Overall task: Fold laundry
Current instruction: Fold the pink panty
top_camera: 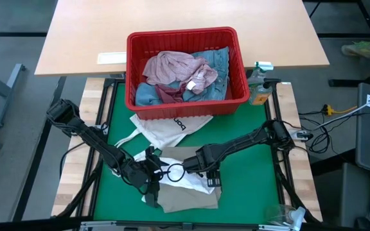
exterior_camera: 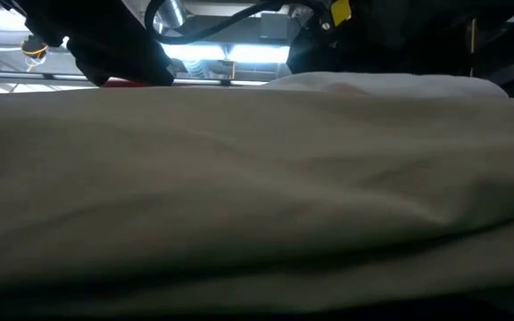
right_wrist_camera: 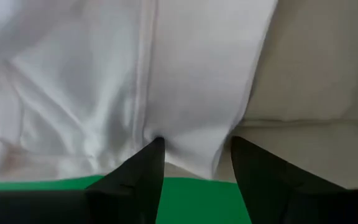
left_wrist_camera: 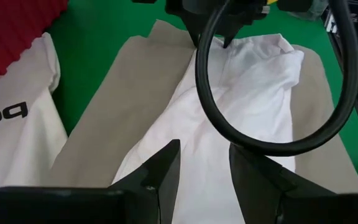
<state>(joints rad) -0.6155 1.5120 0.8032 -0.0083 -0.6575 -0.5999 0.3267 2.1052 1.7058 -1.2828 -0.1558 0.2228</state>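
Observation:
Beige trousers [top_camera: 188, 200] lie flat on the green mat [top_camera: 249, 167], and a white garment [top_camera: 186, 179] lies crumpled on top of them. My left gripper [top_camera: 148, 183] hangs open at the white garment's left end [left_wrist_camera: 204, 186], above the cloth. My right gripper [top_camera: 209, 181] points steeply down, open, at the garment's right side. Its fingertips [right_wrist_camera: 157, 146] straddle a folded edge of the white cloth [right_wrist_camera: 191, 149]. Whether the right gripper touches the cloth, I cannot tell. In the low view the beige cloth [exterior_camera: 239, 178] fills most of the picture.
A red basket [top_camera: 182, 33] at the far edge holds a mottled pink top [top_camera: 172, 67] and light blue denim [top_camera: 220, 61]. A white tote bag [top_camera: 166, 125] with black lettering lies between the basket and the trousers. The right arm's cable loop [left_wrist_camera: 210, 112] hangs over the white garment.

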